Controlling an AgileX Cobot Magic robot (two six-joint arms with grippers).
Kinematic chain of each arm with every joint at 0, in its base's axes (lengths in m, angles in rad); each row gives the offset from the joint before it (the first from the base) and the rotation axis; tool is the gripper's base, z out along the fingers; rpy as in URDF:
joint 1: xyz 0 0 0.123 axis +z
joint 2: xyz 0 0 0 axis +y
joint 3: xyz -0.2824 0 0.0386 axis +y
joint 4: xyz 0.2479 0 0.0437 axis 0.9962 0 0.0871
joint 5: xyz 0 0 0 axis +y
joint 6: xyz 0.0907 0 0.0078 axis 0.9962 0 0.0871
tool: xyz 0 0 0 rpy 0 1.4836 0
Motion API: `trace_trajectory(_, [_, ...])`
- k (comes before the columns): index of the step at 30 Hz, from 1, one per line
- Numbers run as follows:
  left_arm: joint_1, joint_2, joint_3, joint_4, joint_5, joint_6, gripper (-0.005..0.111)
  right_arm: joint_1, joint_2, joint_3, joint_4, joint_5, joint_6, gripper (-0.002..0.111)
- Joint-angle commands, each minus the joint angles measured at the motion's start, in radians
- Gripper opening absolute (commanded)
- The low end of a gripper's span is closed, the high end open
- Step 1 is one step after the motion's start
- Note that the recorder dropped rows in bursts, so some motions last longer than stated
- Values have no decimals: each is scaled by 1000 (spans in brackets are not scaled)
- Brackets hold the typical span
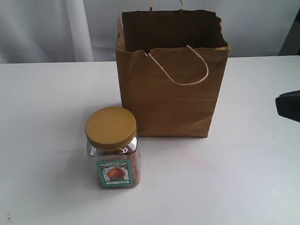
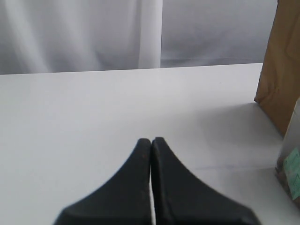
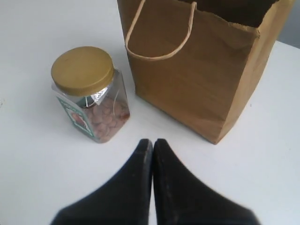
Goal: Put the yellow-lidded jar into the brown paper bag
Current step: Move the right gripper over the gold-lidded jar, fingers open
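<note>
The yellow-lidded jar (image 1: 112, 147) stands upright on the white table, just in front of the left corner of the brown paper bag (image 1: 171, 75). The bag is upright with its mouth open and one cord handle drooping over its front. In the right wrist view the jar (image 3: 89, 93) and bag (image 3: 201, 61) lie ahead of my right gripper (image 3: 152, 141), which is shut and holds nothing. A dark shape shows at the exterior view's right edge. My left gripper (image 2: 151, 140) is shut and empty, with the bag's edge (image 2: 281, 70) and a sliver of the jar (image 2: 291, 164) off to one side.
The white table (image 1: 47, 117) stretches left of the jar and right of the bag. A pale curtain (image 1: 56, 28) hangs behind the table's far edge.
</note>
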Motion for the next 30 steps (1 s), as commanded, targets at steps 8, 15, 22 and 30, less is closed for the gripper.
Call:
trace_trajectory(8, [-3, 3, -2, -4, -8, -4, 1, 23, 104, -151, -16, 137, 10, 0])
trace_trajectory(15, [-3, 3, -2, -4, -8, -4, 1, 155, 257, -294, -90, 192, 86, 0])
trace_trajectory(22, [-3, 3, -2, -4, -8, -4, 1, 360, 455, -475, -211, 235, 179, 0])
trace_trajectory(30, [-3, 3, -2, -4, -8, -4, 1, 534, 716, -717, -333, 368, 297, 0])
